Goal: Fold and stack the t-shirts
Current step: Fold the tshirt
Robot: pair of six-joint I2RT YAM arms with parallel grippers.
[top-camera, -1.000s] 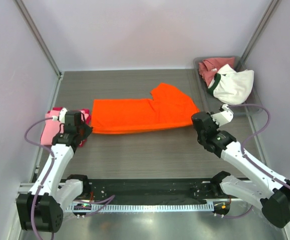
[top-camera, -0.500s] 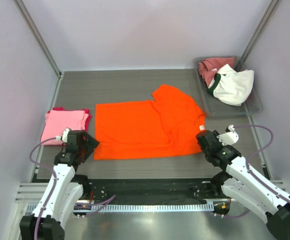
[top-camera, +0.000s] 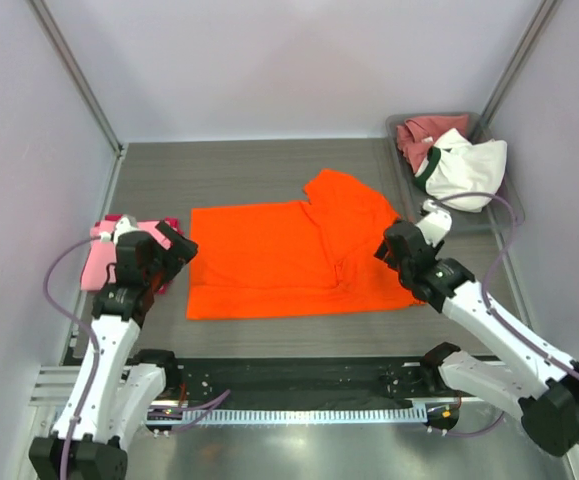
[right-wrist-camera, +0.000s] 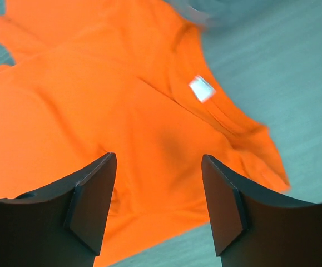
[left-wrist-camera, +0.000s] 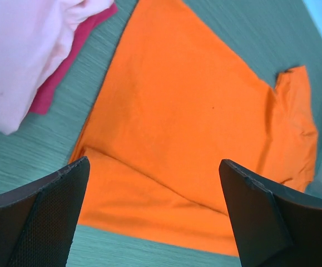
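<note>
Now, orange t-shirt [top-camera: 289, 255] flat between left claw [left-wrist-camera: 152, 167] and right claw [right-wrist-camera: 158, 160], both parted wide, holding nothing.

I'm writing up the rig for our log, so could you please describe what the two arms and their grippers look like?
Both the left arm and right arm have white link shells and black joints, each trailing a looped lilac cable. The left gripper and right gripper have black wedge-shaped fingers.
</note>
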